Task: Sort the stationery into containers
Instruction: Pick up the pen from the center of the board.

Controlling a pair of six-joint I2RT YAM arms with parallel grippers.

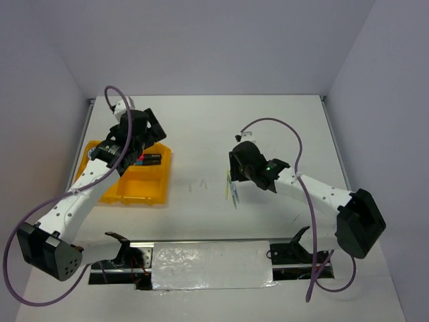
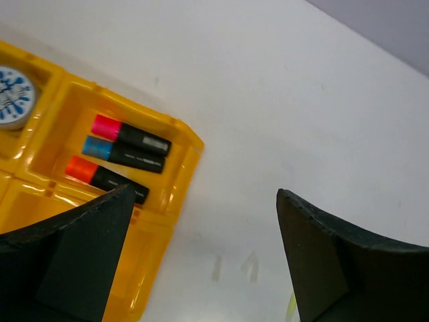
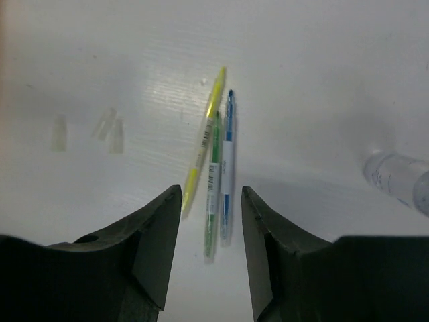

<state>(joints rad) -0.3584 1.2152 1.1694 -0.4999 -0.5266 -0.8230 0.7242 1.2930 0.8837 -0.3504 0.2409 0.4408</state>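
At the left, the shallow yellow-orange translucent plastic tray (image 1: 144, 190) sits on the white worktop (image 1: 268, 127). A round blue-and-white tin (image 2: 12, 97) lies in one compartment, and three black markers (image 2: 127, 153), capped pink, blue and orange, lie side by side in the next. The left claw (image 2: 204, 201) hangs over the tray's corner, jaws wide and empty. Towards the middle lie small clear pieces (image 3: 110, 131), too faint to name. Right of them, three thin pens (image 3: 214, 161), yellow, green and blue, lie close together on the worktop, well apart from the tray. The right claw (image 3: 211, 201) hovers above them, jaws half narrowed, with nothing pinched yet. The step in hand looks like picking up the pens. The next move calls for a square closing, since slim smooth barrels may roll or slip. A clear bottle (image 3: 399, 178) lies farthest right.
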